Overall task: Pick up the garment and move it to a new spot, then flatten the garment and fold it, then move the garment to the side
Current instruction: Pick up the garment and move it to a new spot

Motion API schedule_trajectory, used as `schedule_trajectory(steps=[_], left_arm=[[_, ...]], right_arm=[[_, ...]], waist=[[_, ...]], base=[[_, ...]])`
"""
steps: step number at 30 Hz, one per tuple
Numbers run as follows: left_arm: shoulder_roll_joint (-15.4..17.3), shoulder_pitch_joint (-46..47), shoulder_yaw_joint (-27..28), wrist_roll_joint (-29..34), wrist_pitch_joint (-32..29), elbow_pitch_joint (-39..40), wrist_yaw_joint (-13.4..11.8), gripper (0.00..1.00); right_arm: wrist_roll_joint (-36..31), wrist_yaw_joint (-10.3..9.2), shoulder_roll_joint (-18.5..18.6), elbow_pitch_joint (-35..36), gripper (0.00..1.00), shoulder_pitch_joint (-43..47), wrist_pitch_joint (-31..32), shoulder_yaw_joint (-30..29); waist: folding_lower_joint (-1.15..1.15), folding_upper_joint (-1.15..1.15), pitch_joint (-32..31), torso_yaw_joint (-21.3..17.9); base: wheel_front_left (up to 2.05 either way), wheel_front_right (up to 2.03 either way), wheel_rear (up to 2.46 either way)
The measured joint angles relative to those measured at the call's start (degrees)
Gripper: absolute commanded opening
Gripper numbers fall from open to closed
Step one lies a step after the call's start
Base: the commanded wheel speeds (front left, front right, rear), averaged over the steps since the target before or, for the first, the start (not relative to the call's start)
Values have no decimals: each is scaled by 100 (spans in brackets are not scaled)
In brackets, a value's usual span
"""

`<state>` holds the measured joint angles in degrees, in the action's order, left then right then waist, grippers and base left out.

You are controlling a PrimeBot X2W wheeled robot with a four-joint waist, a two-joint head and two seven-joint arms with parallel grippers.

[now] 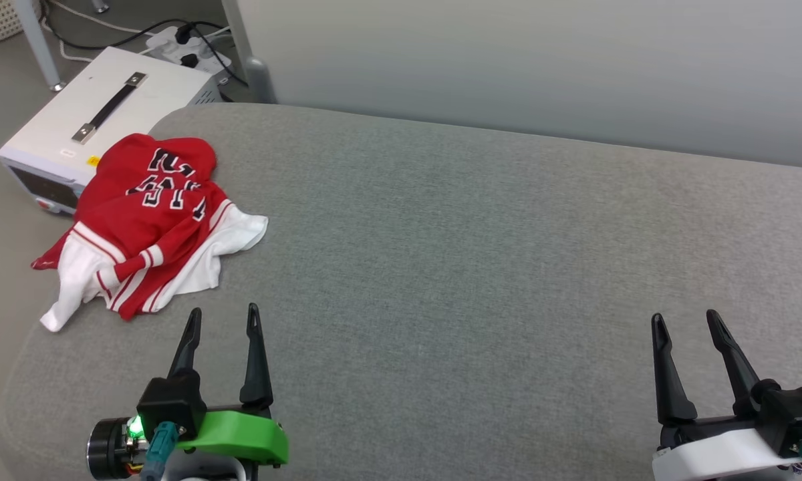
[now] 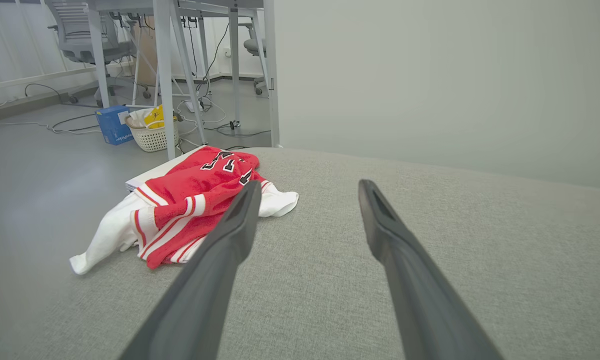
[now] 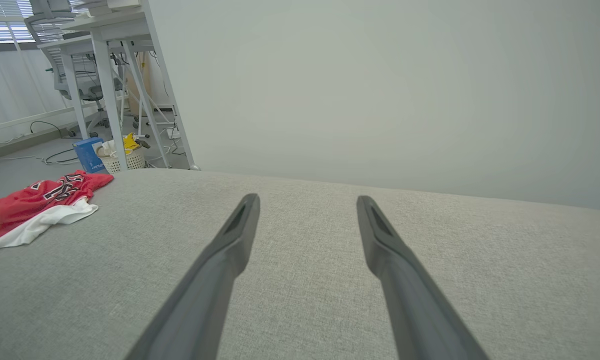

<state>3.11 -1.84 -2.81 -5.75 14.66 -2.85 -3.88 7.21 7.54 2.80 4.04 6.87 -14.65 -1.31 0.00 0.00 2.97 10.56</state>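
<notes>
The crumpled red soft-fabric T-shirt with white sleeves [image 1: 148,220] lies bunched at the far-left corner of the grey fabric-covered counter [image 1: 474,267], one sleeve overhanging its edge. I have my left end effector [image 1: 224,319] and right end effector [image 1: 685,324] open and empty at the counter's near edge, presumably staged for the pickup.

L gripper [image 1: 224,317] & R gripper [image 1: 685,322] low, fingers spread wide, pointing fwd, nothing held.

The crumpled red-and-white soft-fabric T-shirt [image 2: 190,205] lies on the grey fabric surface [image 2: 430,240] beyond the left gripper's [image 2: 307,187] spread dark fingers.
</notes>
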Motion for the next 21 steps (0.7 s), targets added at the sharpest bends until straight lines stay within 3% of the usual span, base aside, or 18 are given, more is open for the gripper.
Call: schedule_trajectory(steps=[21], left_arm=[[0, 21, 222, -348, 0, -26, -90, 100]], right_arm=[[-188, 0, -3, 0, 100, -59, 0, 193]], waist=[[0, 0, 181, 1511]], base=[[0, 0, 0]])
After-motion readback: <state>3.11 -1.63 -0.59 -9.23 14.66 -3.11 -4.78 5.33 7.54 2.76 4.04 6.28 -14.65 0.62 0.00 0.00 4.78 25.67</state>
